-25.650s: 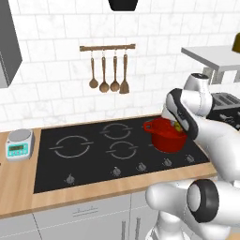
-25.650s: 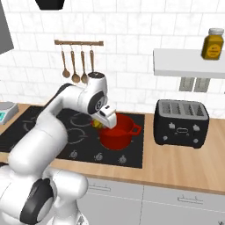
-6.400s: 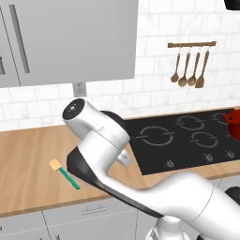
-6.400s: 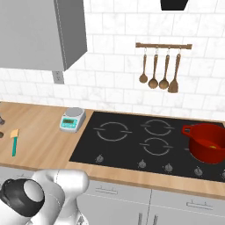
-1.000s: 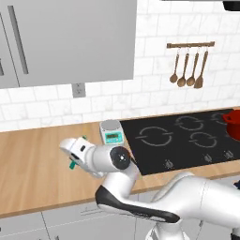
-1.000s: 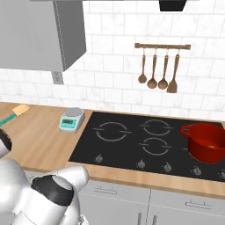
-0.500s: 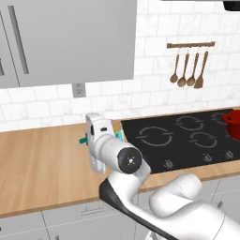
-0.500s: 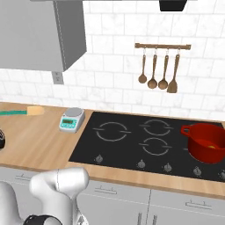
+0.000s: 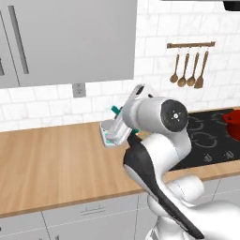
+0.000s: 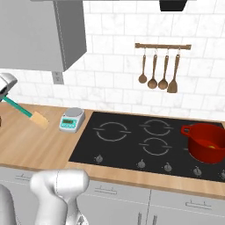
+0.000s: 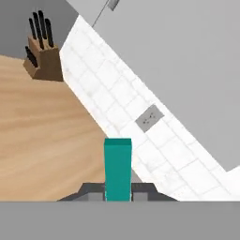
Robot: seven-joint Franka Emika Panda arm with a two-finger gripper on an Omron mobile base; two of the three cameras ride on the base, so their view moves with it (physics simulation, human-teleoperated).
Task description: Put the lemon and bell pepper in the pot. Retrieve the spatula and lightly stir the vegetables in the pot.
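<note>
One spatula [image 10: 27, 113] is off the tabletop [image 10: 26, 145], held up in the air above its left part: a teal handle slants up to the left into the claw [image 10: 3, 97] at the left edge of the right base view, and a flat, pale wooden blade hangs at the lower right end, just left of the kitchen scale [image 10: 72, 119]. Seen from the hand camera, the teal handle [image 11: 117, 168] stands straight up between the two dark finger tips [image 11: 91, 190], which press on it from both sides, so the claw is closed to the width of the handle. From the left base camera the arm's big white joint covers most of the hand, and a bit of teal [image 9: 114, 110] pokes out beside it. One scale sits on the tabletop near the left edge of the black cooktop [image 10: 132, 140], which carries burner rings. One red pot [image 10: 207, 142] stands on the cooktop near its right front corner, and a small yellow patch, which looks like the lemon [image 10: 212, 147], lies inside it; the bell pepper cannot be made out. Farther back, four wooden utensils [image 10: 159, 66] hang in a row from one rail on the tiled wall. One knife block [image 11: 44, 58] with dark handles stands at the tabletop's far end, against the wall, in the hand view, and one grey wall outlet [image 11: 150, 117] is set in the tiles.
</note>
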